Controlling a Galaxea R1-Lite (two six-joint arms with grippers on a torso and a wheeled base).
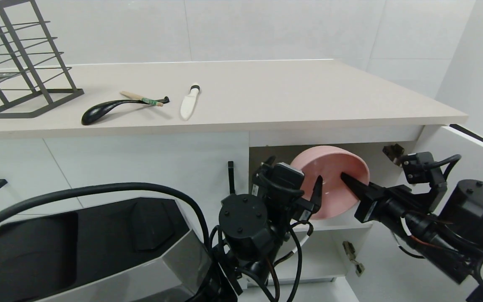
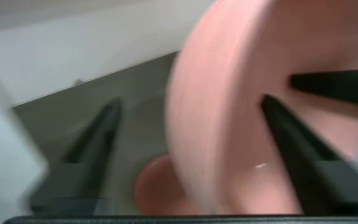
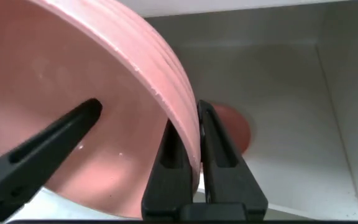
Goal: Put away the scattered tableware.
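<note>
Pink bowl (image 1: 333, 167) stands tilted on its edge inside the open cabinet (image 1: 273, 152) below the surface (image 1: 287, 92), above the cabinet's shelf (image 1: 333, 225); whether its lower edge rests on that shelf cannot be told; the cabinet door (image 1: 470, 157) stands swung out on the robot's right.

Right tool (image 3: 188, 118) is clamped on the bowl's rim; one finger lies against the inner face and the other against the ribbed outer wall, with the rim pinched between them.

Left tool (image 2: 190, 104) has its fingers set wide apart, straddling the bowl's wall; one finger stands outside the bowl and the other inside the hollow; contact with the bowl cannot be confirmed.

On the surface, well apart from the bowl, lie three items: a black spoon (image 1: 99, 111) with a long curved handle; a wooden stick (image 1: 141, 98) with a green band, lying across that handle; a white utensil (image 1: 190, 102) with a black band near one end, just beside the spoon handle's tip but not touching it.

A dark wire rack (image 1: 19, 63) stands at the surface's left end.
</note>
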